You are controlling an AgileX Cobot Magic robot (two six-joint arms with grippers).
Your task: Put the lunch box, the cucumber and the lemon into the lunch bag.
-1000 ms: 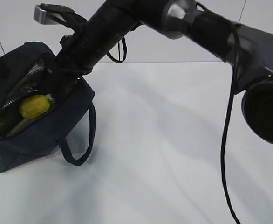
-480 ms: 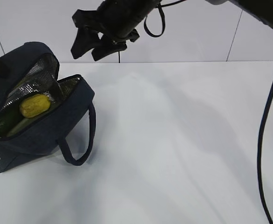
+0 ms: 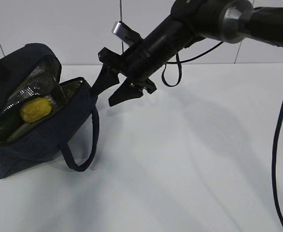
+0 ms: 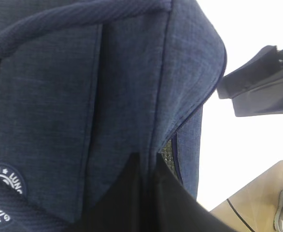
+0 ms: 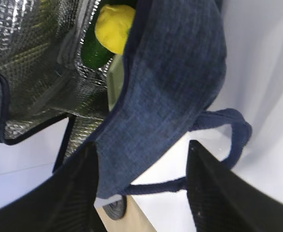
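The navy lunch bag (image 3: 40, 140) lies open at the far left and shows its silvery lining (image 5: 30, 53). The yellow lemon (image 3: 35, 109) rests inside it, also seen in the right wrist view (image 5: 113, 21). The dark green cucumber (image 5: 94, 50) lies under the lemon. A pale green strip beside it may be the lunch box (image 5: 114, 82). My right gripper (image 3: 105, 95) is open and empty just right of the bag's opening, with the bag's wall and handle beyond its fingertips (image 5: 219, 193). My left gripper (image 4: 148, 193) is shut on the bag's fabric edge.
The bag's loop handle (image 3: 81, 154) lies on the white table (image 3: 180, 159) in front of the bag. The right arm's cable (image 3: 276, 145) hangs at the right. The right gripper also shows in the left wrist view (image 4: 262, 87).
The right arm came out of the bag's opening, rose above it, then came down beside the bag's right side with its jaws open. The lemon stayed in the bag.
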